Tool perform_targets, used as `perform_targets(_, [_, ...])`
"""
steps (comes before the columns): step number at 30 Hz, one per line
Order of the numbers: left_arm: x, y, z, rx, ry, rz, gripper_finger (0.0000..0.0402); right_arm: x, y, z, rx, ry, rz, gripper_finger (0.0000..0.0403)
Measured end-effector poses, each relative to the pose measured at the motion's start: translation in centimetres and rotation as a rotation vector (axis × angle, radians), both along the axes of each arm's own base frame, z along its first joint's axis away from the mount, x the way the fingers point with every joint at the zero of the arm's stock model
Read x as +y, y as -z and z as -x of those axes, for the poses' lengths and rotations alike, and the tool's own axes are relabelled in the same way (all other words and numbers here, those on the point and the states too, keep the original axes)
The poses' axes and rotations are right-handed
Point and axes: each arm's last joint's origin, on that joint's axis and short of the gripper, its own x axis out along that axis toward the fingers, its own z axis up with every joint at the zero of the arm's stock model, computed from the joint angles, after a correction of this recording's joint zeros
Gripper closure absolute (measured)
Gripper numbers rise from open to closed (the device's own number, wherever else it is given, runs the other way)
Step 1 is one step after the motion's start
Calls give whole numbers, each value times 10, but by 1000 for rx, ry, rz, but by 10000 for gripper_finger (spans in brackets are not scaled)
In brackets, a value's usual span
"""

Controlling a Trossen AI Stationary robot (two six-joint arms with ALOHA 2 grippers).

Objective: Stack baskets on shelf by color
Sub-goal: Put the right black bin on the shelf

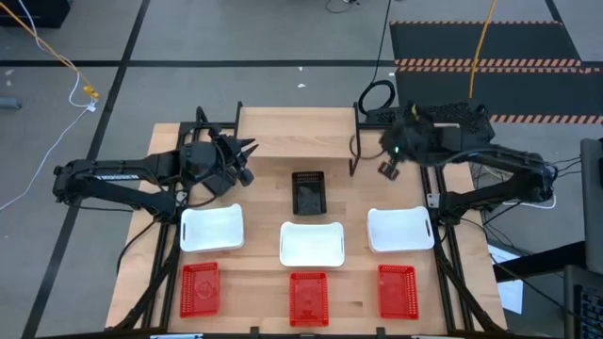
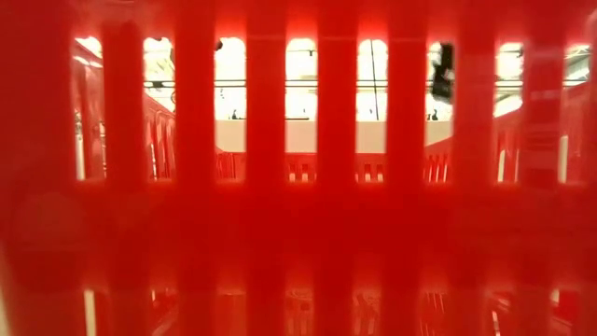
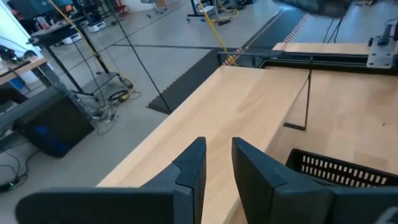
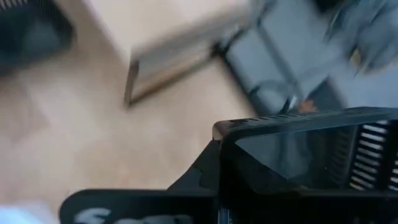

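Baskets: small rectangular plastic.
- 3 red mesh-sided [image 1: 199, 289], front row of wooden tabletop [image 1: 259, 193]
- 3 white with rounded corners [image 1: 211, 229], row behind the red
- 1 black mesh-sided [image 1: 308, 193] counted, centre, just before shelf

Low shelf, light wood plank on thin black legs [image 1: 297, 132], at table's back; nothing on top.

Left gripper [image 1: 243, 162] by shelf's left end, fingers slightly apart, nothing between. Right gripper [image 1: 388, 169] by shelf's right end, fingers closed.

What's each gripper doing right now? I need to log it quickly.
Left gripper: fingers slightly open, holding nothing.
Right gripper: fingers shut, apparently on a black basket.
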Motion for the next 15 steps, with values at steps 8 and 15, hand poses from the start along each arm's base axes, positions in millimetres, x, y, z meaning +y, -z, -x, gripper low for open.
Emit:
perform_targets(8, [0, 1, -2, -3, -1, 2, 320, -34, -34, -86, -154, -299, 13, 402])
perform_targets(15, [0, 7, 1, 75, -19, 3, 321, -50, 27, -143, 118, -399, -132, 402])
